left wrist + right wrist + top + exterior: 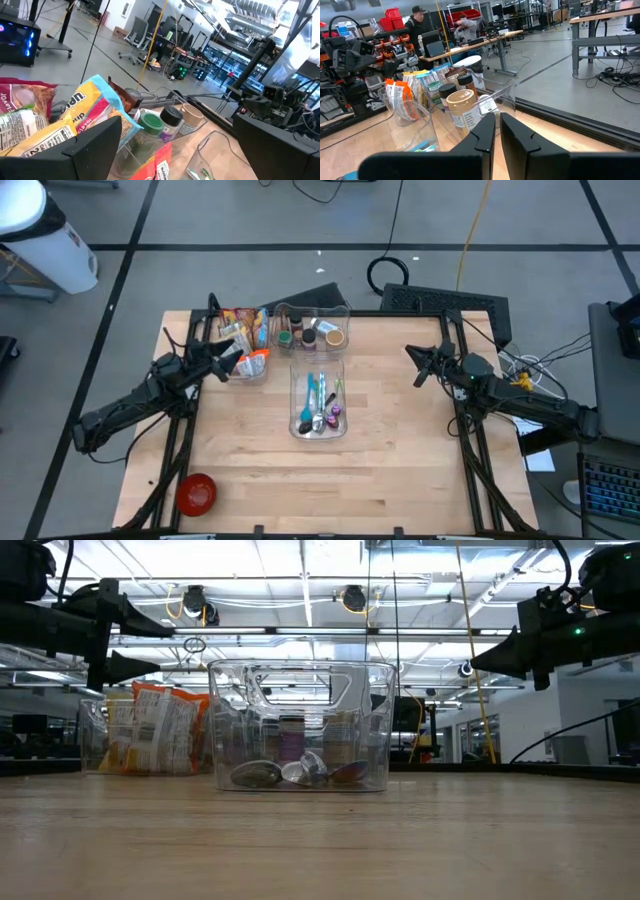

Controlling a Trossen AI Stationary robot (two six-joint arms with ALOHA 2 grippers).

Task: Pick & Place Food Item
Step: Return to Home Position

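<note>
Wooden bench [400, 470] seen from above, with one dark arm at each side.

Left claw [160, 648]: raised above the bench at the near-left edge of the left rear bin [262, 372]. Its fingers are spread apart and grip nothing. The food packs [243, 323] stand in that bin just beyond the fingertips.

Right claw [497, 127]: raised over the right part of the bench and pointing toward the bins. Its fingers are drawn together with only a thin slit between them, and they hold nothing. It is well apart from every bin.

Right rear bin [312, 309]: clear plastic, touching or just beside the left rear bin. It holds the seasoning bottles [310, 333], which stand upright except for a white-capped one on its side; a tan-lidded jar [462, 107] is the nearest of them to the right claw.

Centre bin [318, 432]: in front of the rear pair, between the two claws, with utensils [318, 395] lying in it.

Red bowl [196, 493]: at the near left corner of the bench, apart from everything else.
</note>
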